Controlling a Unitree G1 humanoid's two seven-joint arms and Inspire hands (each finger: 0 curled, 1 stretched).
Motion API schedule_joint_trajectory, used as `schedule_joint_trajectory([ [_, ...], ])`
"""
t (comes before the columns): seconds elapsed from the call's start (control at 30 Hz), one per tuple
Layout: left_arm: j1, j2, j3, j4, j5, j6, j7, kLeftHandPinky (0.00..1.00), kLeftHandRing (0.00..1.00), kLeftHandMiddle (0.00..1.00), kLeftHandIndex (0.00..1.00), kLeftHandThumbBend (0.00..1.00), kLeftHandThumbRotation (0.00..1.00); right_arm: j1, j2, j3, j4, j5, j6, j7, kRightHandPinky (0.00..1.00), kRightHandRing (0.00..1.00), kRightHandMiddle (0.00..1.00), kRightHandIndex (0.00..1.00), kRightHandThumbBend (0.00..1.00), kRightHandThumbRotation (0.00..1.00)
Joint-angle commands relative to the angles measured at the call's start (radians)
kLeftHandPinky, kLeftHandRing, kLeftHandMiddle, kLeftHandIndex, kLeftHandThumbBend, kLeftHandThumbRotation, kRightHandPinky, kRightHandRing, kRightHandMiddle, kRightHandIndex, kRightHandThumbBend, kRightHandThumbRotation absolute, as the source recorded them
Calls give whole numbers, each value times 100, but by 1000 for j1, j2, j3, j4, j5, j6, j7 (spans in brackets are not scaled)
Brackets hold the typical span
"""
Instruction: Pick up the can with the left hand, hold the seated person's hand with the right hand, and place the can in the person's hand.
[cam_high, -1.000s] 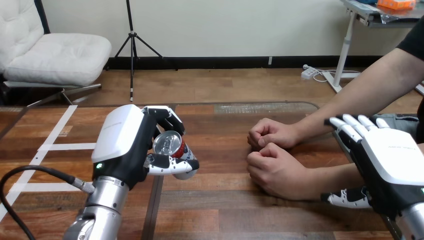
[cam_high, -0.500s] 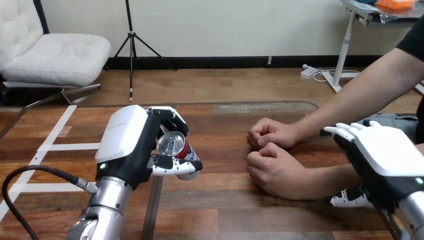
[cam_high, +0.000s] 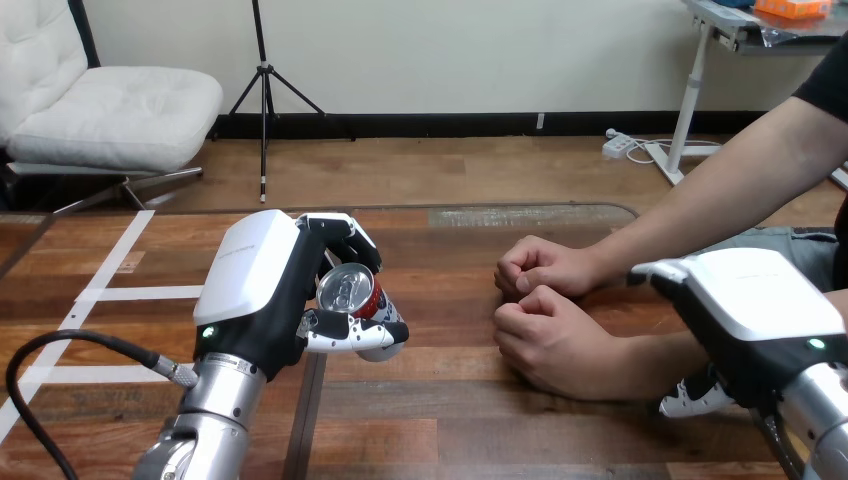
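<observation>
My left hand (cam_high: 255, 295) is shut on the can (cam_high: 350, 292), a red can with a silver top, tipped so the top faces me and held above the wooden table (cam_high: 450, 420) left of centre. The person's two hands are closed fists resting on the table at centre right, one farther (cam_high: 545, 265) and one nearer (cam_high: 550, 338), about a hand's width right of the can. My right hand (cam_high: 750, 300) hovers at the right over the person's near forearm (cam_high: 640, 358), its white back turned up. I cannot tell whether it touches the forearm.
White tape strips (cam_high: 120, 293) cross the table's left part. A black cable (cam_high: 60, 350) loops at the lower left by my left forearm. The person's arms come in from the right edge. The table's far edge (cam_high: 500, 208) runs just behind the fists.
My right hand has swung left and tipped forward over the person's near forearm, so its straight fingers no longer show. My left hand has carried the can slightly right.
</observation>
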Motion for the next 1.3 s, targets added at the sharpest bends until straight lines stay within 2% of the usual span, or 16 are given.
schedule_joint_trajectory([
  [0.0, -39, -4, 16, -63, -10, -26, 7, 29, 34, 40, 43, 71, 0, -92, -46, 18, -18, -15, 10, 38, 88, 87, 86, 83, 86, 9],
  [0.53, -33, -7, 22, -64, -21, -25, -2, 29, 34, 40, 44, 71, 0, -146, -77, 62, 13, -40, 17, 93, 84, 84, 82, 80, 83, 5],
  [0.77, -34, -2, 24, -55, -23, -39, 6, 29, 34, 40, 43, 71, 0, -172, -86, 88, 21, -58, 32, 142, 83, 83, 82, 80, 81, 3],
  [1.03, -31, -1, 28, -54, -26, -44, 6, 29, 34, 40, 43, 71, 0, -199, -93, 113, 39, -79, 33, 182, 79, 81, 80, 78, 79, 6],
  [1.27, -30, 2, 31, -51, -28, -51, 9, 28, 33, 40, 43, 70, 0, -225, -93, 143, 56, -121, 44, 220, 77, 80, 80, 77, 78, 8],
])
